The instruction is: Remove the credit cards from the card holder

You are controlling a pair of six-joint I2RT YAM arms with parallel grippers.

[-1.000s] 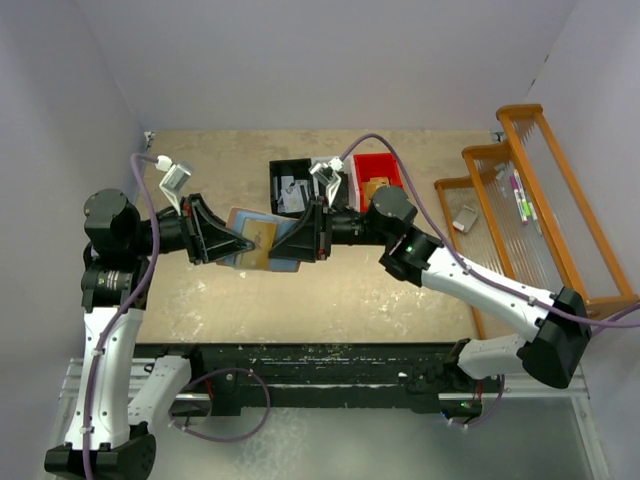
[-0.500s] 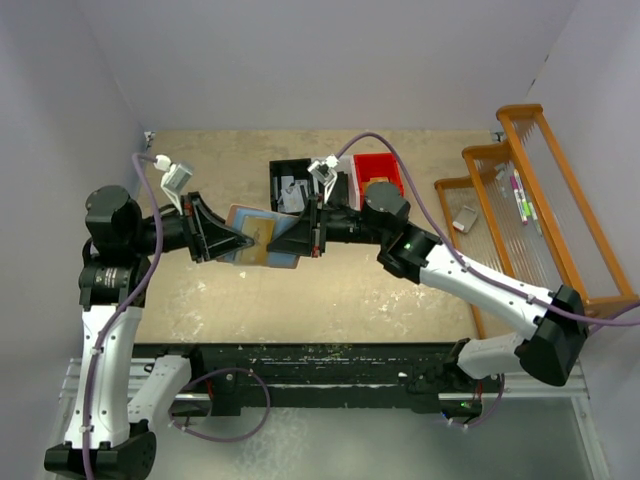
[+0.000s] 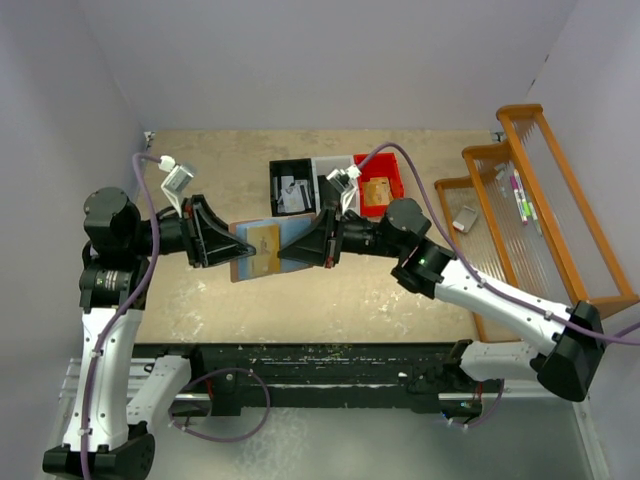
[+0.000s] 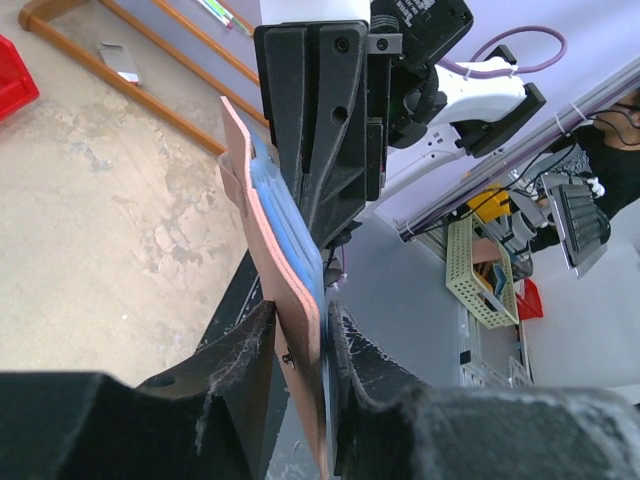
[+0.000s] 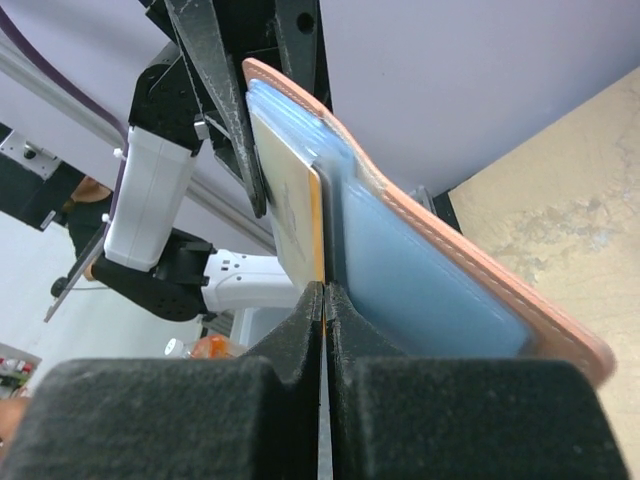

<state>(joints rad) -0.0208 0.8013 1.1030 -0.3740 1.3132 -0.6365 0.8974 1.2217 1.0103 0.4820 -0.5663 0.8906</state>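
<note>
Above the table, my left gripper (image 3: 232, 250) is shut on the card holder (image 3: 245, 268), which hangs open, salmon-pink outside and blue inside. In the left wrist view the holder (image 4: 285, 250) stands edge-on between that gripper's (image 4: 300, 335) two pads. My right gripper (image 3: 285, 250) faces it from the right, shut on the edge of a cream-tan credit card (image 3: 265, 242). The right wrist view shows the card (image 5: 290, 200) pinched at the gripper's (image 5: 326, 290) tips, partly out of a blue slot of the holder (image 5: 420, 270). Any other credit cards in the holder are hidden.
A black bin (image 3: 290, 187), a pale bin (image 3: 328, 170) and a red bin (image 3: 378, 180) stand in a row behind the grippers. A wooden rack (image 3: 560, 210) with pens (image 3: 520, 198) fills the right side, a small grey item (image 3: 465, 217) on its lowest step.
My right gripper has shut on the card and drawn back to the right, so more of the card shows outside the holder. The left arm has stayed nearly still.
</note>
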